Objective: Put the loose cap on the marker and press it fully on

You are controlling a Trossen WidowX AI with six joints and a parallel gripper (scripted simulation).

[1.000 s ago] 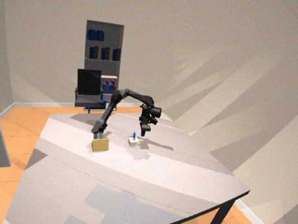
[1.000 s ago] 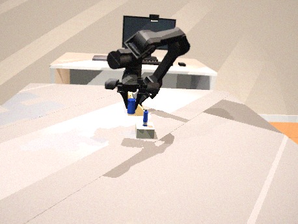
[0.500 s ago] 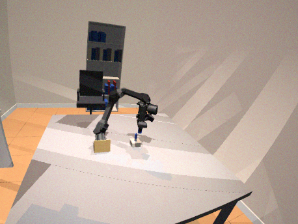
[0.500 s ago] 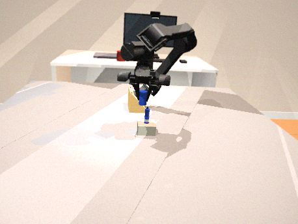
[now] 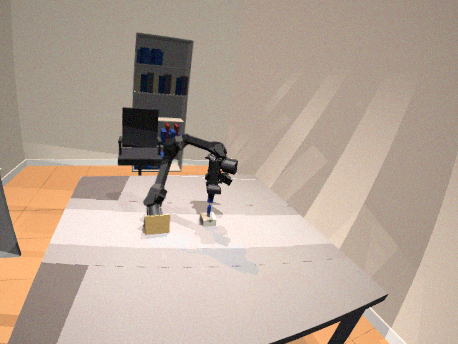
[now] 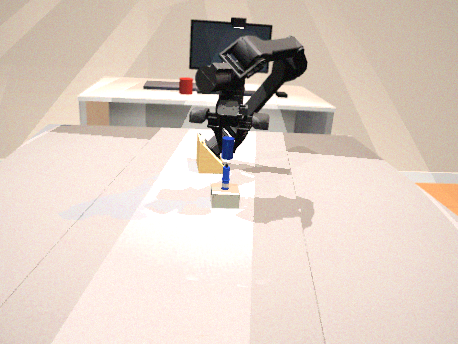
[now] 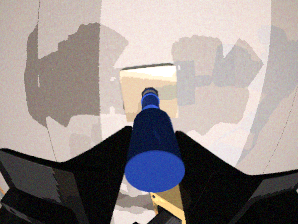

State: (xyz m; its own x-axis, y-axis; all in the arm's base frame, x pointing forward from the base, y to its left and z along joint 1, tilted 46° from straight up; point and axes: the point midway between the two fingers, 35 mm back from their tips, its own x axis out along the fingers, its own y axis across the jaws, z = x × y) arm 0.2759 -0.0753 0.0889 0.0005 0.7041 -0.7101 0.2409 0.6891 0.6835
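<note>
The blue marker (image 5: 209,210) (image 6: 226,176) (image 7: 150,99) stands upright in the small pale holder block (image 5: 208,221) (image 6: 225,200) (image 7: 135,90). My gripper (image 5: 211,196) (image 6: 228,142) (image 7: 153,134) is shut on the blue cap (image 6: 228,149) (image 7: 154,165). The cap is held upright above the marker, with a small gap between them in the exterior view, where it looks nearly in line with the marker. In the wrist view the cap's near end hides part of the marker, and only the marker's lower part shows beyond it.
A yellow wedge-shaped block (image 5: 157,224) (image 6: 206,159) stands by the arm's base. A desk with a monitor (image 6: 200,45) and a red cup (image 6: 186,85) is behind the table in the exterior view. A chair (image 5: 140,127) and a shelf stand beyond the table.
</note>
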